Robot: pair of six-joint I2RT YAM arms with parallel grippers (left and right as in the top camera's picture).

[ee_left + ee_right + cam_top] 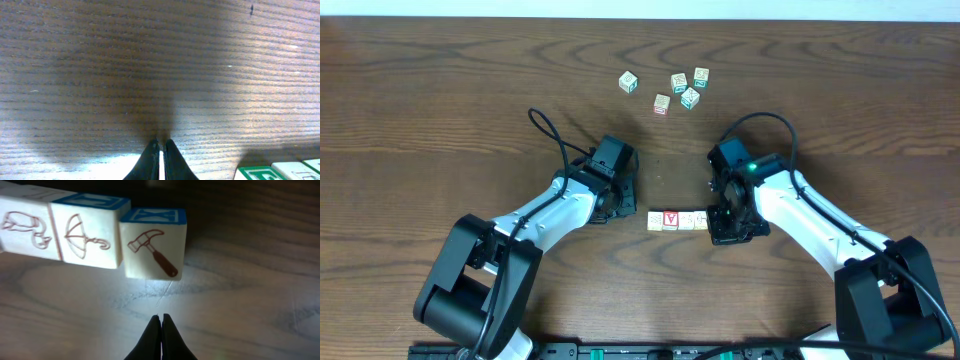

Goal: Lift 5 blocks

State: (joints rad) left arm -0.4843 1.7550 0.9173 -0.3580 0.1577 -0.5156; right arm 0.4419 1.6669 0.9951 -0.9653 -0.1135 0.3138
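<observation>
Blocks point(677, 220) in row between grippers, left gripper point(162, 146) clenched empty nearby, right gripper point(161, 320) clenched empty just beside

A short row of alphabet blocks point(685, 219), among them the red A block point(670, 219), lies on the wooden worktop point(440, 90) between the left gripper point(623, 208) and the right gripper point(725, 228), nearer the right one. Five loose cubes point(678, 81) sit scattered beyond.

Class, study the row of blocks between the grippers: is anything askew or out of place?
Yes. The hammer block at the end of the row sits slightly twisted and out of line with the umbrella block beside it. Nothing looks damaged.
</observation>
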